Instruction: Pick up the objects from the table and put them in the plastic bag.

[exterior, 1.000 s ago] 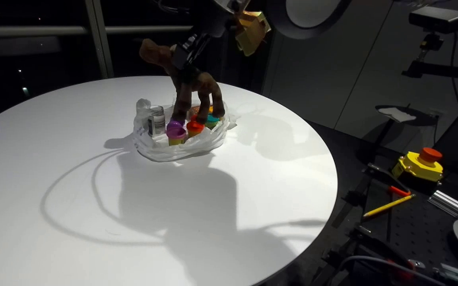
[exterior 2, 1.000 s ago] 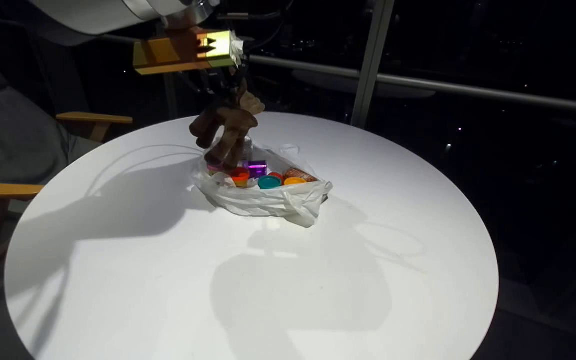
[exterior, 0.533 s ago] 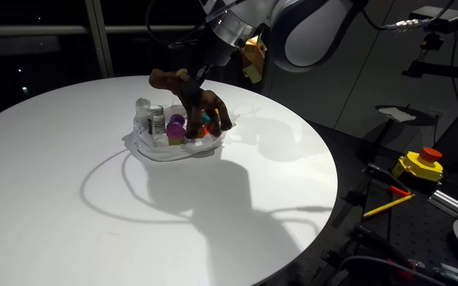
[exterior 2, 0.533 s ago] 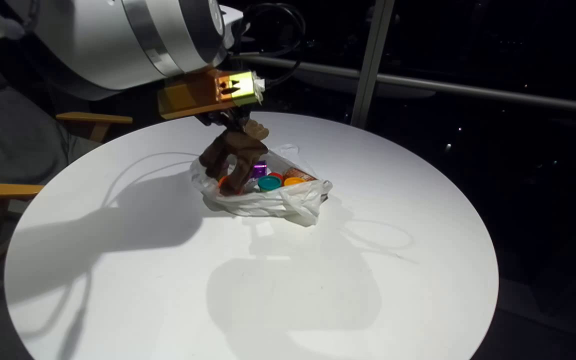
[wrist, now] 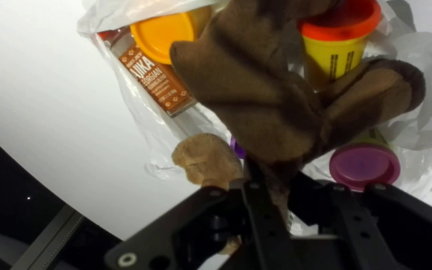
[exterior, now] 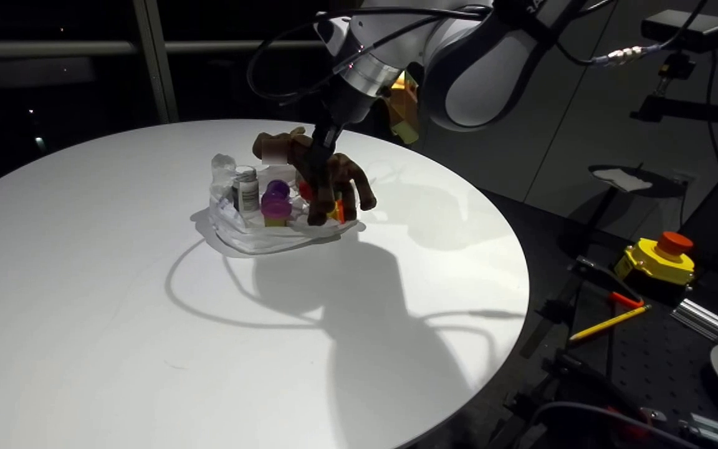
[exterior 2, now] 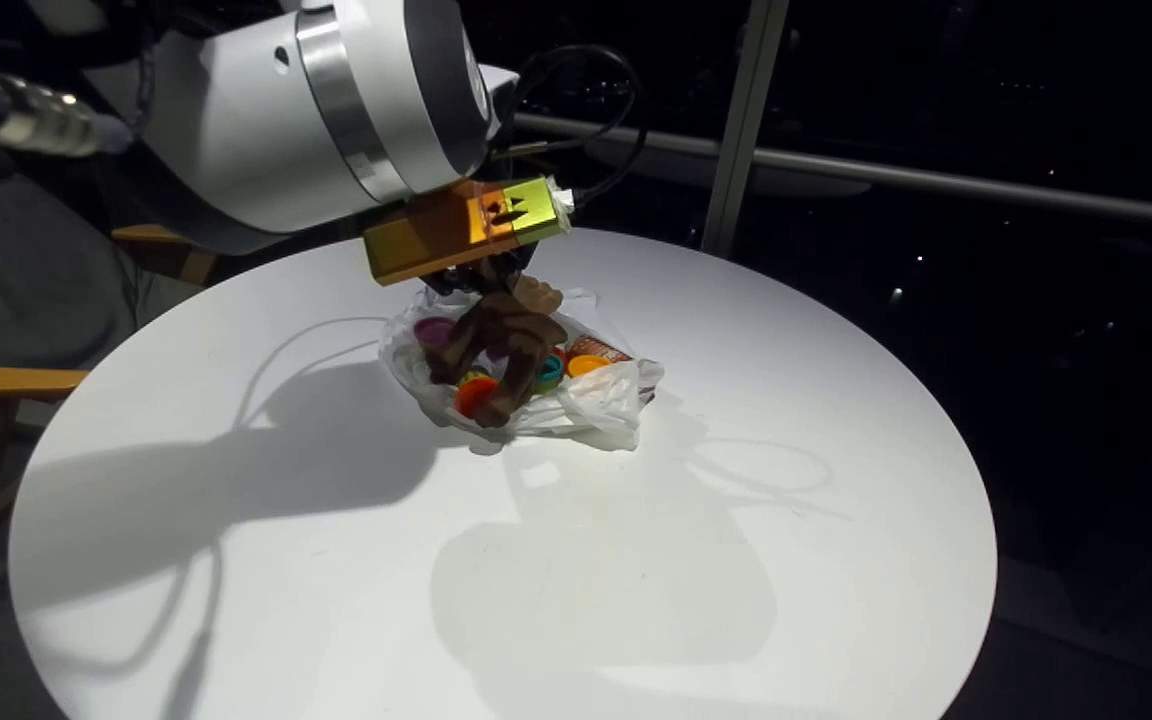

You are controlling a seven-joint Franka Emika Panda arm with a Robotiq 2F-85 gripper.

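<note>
Brown plush toy animal (wrist: 264,86) hangs pinched in your black gripper (wrist: 276,180), over the wrinkled white plastic bag (exterior 2: 608,412). Already bagged in the wrist view: round orange-lidded cup (wrist: 163,36) at ten o'clock from it, purple-lidded cup (wrist: 365,166) at four; your release seems left.

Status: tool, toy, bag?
Tool shut on brown toy animal. Held mostly over plastic bag. Possibly in the way: red-rimmed tub right beside it, contact unclear.

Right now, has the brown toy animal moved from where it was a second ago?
Yes. In an exterior view, the brown toy animal has moved lower, and farther right of the fixed upright post.
</note>
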